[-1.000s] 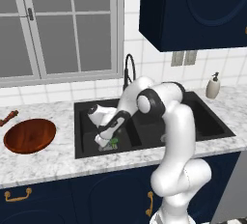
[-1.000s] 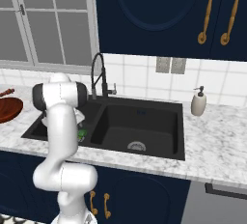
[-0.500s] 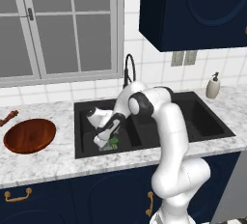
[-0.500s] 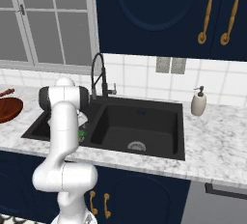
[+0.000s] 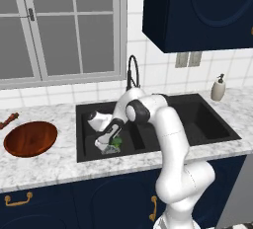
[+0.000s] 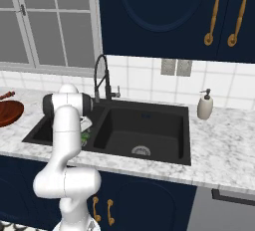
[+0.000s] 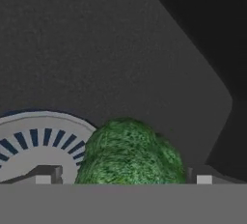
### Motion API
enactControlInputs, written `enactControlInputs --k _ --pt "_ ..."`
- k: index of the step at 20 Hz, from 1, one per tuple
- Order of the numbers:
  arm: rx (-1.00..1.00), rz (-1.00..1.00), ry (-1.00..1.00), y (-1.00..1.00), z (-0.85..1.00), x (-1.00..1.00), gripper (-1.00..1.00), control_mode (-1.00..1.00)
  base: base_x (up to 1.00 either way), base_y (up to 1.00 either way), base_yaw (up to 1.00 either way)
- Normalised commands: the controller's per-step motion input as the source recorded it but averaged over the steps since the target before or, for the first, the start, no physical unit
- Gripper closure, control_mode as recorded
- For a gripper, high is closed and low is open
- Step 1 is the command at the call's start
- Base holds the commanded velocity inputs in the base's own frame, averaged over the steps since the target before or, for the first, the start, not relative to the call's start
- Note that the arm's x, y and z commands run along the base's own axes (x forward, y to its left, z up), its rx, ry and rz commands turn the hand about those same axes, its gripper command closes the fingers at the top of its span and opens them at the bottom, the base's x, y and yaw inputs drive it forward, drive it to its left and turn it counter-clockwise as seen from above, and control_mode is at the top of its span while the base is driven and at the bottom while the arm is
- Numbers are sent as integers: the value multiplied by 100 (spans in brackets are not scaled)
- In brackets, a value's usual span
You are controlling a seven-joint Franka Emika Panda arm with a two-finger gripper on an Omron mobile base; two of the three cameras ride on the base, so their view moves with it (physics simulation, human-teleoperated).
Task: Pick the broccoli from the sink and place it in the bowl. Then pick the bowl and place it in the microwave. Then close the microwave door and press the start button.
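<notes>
broccoli (image 7: 129,153): bright-green bumpy floret on the dark floor of the left basin of the sink (image 5: 207,105), just beside the round slotted metal drain (image 7: 34,143); in the hand view it sits between the two finger tips (image 7: 48,175), one to each side, with no contact to be made out. in the left base view the green shows at (image 5: 115,143), right at the gripper (image 5: 109,146); in the right base view a bit of green shows at (image 6: 85,138) beside the arm.

gripper: reached down into the left basin, jaws spread wide, straddling the floret, nothing held.

sink: black, double basin, set in a speckled pale counter (image 5: 49,166); black arched faucet (image 5: 132,72) at its back edge; right basin with its own round drain (image 6: 141,151).

bowl (image 5: 30,138): reddish-brown, shallow, glossy, upright on the counter left of the sink, well apart from the broccoli; its edge shows in the right base view at (image 6: 10,113).

soap dispenser (image 5: 218,88): pale bottle with dark pump, on the counter behind the right end of the sink.

other fixtures: window (image 5: 59,25) above the counter, navy upper cabinet (image 5: 197,11), navy lower cabinets with brass handles (image 6: 102,210).
</notes>
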Motion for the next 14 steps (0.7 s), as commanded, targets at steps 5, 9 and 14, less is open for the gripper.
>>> enactControlInputs --k 5,9,14 --pt "0 0 0 -1 -34 0 -100 -100 0 0 0" --pt "0 2 -3 -1 -23 0 100 -100 0 0 0" --pt "0 0 -2 11 11 -19 100 -100 0 0 0"
